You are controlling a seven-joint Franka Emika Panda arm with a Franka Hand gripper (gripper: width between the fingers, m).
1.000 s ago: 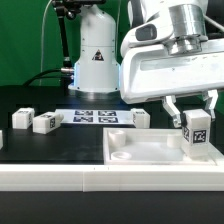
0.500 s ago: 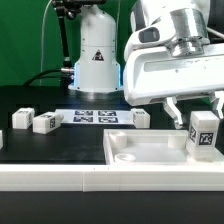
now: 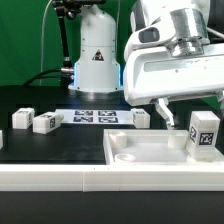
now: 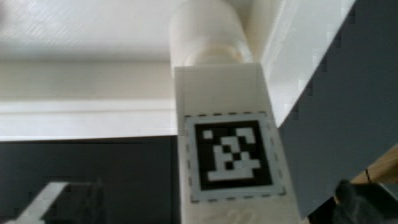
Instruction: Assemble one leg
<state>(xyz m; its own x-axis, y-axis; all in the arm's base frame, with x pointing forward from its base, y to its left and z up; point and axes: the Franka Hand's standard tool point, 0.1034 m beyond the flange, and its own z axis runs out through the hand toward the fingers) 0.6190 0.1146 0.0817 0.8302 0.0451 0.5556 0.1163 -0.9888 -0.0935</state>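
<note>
The leg (image 3: pixel 203 133) stands upright on the near corner of the white panel (image 3: pixel 140 152), at the exterior view's right. The claw (image 3: pixel 192 107) is open: its jaws straddle the upper part of the leg with a gap on each side and grip nothing. In the wrist view the leg (image 4: pixel 228 140) meets the panel (image 4: pixel 71 90) with its round end; full seating cannot be confirmed.

Handling, as a judgement: the leg is likely light, rigid plastic with smooth faces that may slip. Grip two opposite flat faces on the upper half and keep it vertical.

Another block (image 3: pixel 45 122) lies on the desk (image 3: pixel 40 150) near the marker board (image 3: pixel 95 116)
</note>
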